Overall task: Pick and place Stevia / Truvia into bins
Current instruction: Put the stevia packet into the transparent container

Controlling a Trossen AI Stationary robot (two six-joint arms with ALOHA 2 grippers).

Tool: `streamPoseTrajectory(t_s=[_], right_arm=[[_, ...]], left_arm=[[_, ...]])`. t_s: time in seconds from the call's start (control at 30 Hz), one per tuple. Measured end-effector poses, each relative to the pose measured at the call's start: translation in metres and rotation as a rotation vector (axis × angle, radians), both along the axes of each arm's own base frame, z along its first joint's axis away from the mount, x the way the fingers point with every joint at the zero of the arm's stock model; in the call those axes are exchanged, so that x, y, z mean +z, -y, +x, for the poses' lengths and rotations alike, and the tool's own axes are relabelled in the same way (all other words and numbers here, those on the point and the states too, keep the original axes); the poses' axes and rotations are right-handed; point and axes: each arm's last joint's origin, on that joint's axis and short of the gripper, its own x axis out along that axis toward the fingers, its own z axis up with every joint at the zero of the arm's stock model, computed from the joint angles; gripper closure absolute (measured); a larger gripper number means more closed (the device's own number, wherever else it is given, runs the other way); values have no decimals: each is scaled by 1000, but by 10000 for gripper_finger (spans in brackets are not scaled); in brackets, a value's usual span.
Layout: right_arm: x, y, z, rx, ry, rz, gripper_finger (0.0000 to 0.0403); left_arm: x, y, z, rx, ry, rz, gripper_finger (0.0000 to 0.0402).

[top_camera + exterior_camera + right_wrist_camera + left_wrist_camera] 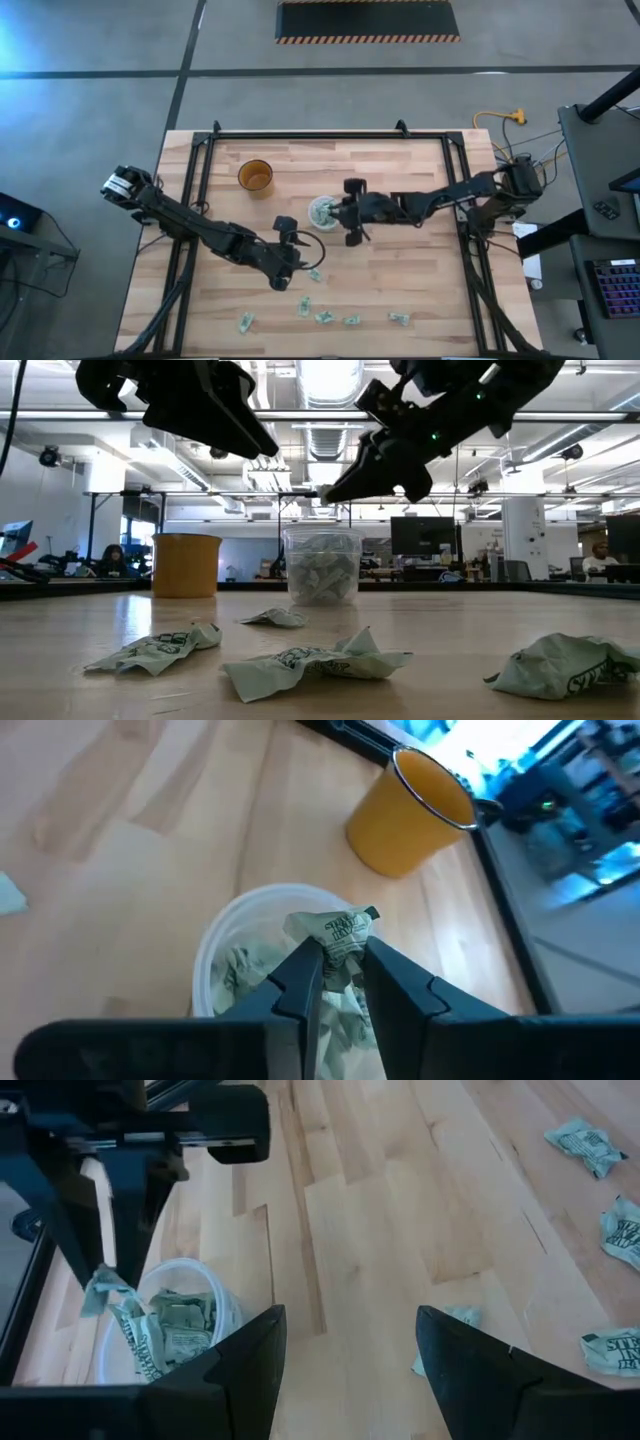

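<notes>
Wooden table (400, 270), scattered sachets: right end effector (338, 982) pinches one Stevia sachet (340, 935) over the translucent cup (215, 960); release only when centred inside rim; left end effector (350, 1345) spread, empty.

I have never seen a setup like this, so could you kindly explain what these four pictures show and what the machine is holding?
It is a robot with two dark arms at a wooden table, each ending in a two-finger gripper. One picture looks straight down, one looks level across the tabletop, and two come from cameras on the wrists. The right gripper pinches a crumpled green and white sachet just above the translucent cup, which already holds several. The left gripper is open and empty, hovering above the table near the loose sachets lying along the near edge. An amber cup stands apart from the translucent one, and in the overhead picture looks empty.
</notes>
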Motion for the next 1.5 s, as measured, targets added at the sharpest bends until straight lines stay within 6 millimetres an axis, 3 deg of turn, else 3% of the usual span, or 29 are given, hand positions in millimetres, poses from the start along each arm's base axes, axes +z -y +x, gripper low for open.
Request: streamPoseTrajectory(t_s=[0.57,0.73,0.93,1.27,1.5], right_arm=[[-5,7,-1,-11,-39,29,224],[11,7,-8,-56,-5,18,212],[33,0,-30,-101,-38,57,211],[58,-34,-82,-89,-154,226,211],[59,-58,-94,-17,-186,251,211]], left_arm=[[0,1,0,-2,-1,0,194],[-2,4,-3,-5,-20,-7,194],[-9,9,-17,69,-128,-92,194],[-16,48,-45,54,-267,-370,194],[-17,81,-72,117,-315,-556,194]])
